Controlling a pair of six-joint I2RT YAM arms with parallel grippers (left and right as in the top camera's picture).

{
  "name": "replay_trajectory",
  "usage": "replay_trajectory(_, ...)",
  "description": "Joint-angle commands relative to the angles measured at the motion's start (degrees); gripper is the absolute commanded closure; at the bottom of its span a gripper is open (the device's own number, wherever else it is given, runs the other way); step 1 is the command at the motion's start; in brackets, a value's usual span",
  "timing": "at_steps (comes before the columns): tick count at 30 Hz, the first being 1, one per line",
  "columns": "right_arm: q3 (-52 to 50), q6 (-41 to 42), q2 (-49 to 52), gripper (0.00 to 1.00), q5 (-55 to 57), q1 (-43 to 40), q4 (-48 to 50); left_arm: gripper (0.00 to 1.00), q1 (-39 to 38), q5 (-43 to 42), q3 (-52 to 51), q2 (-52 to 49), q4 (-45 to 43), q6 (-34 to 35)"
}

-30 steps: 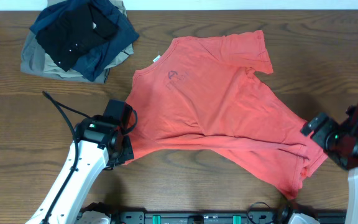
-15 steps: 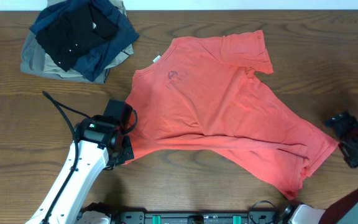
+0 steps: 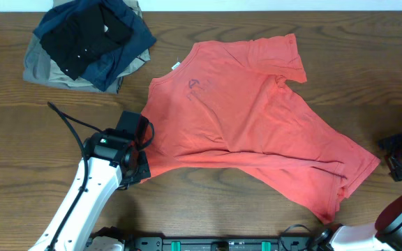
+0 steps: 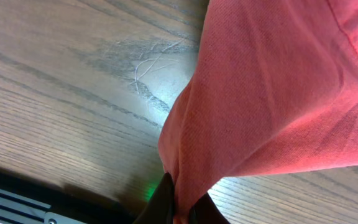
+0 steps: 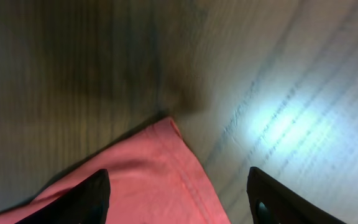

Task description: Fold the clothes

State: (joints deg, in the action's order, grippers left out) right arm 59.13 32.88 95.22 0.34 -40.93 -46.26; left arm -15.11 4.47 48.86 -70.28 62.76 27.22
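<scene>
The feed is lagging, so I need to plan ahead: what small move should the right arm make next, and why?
Probably ease the right gripper toward the T-shirt corner and close on it. The left gripper already pinches its corner, while the right one is open, with the hem corner lying free just ahead of it.

In the overhead view the left gripper's (image 3: 139, 167) fingertips lie hidden beneath its own wrist housing, so its hold on the T-shirt (image 3: 257, 125) cannot be seen there. The left wrist view cuts the fingers (image 4: 157, 205) off at the bottom edge, and the cloth runs out at the top and right. The chest logo (image 3: 199, 86) is too small to read. The right gripper (image 3: 400, 155) is partly cut off by the right edge. The right wrist view is blurred, its fingers (image 5: 82, 199) cropped at the bottom. The pile of folded garments (image 3: 82, 42) is clipped by the top edge.
</scene>
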Motion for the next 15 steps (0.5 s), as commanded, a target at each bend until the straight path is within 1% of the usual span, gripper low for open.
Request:
replay_trajectory(1,-0.07,0.31,3.39,0.33,0.04,-0.63,0.46,0.94,-0.02,0.48,0.83,0.31,-0.20,0.76)
replay_trajectory(9,-0.07,0.28,9.79,0.37,0.04,-0.63,2.78,0.94,-0.02,0.48,0.83,0.31,-0.37,0.76)
replay_trajectory(11,-0.07,0.26,10.54,0.39,0.04,-0.61,3.28,0.94,-0.02,0.48,0.83,0.28,-0.44,0.76)
replay_trajectory(15,-0.07,0.28,10.86,0.47,0.07,-0.26,3.76,0.94,-0.02,0.48,0.83,0.31,-0.61,0.76)
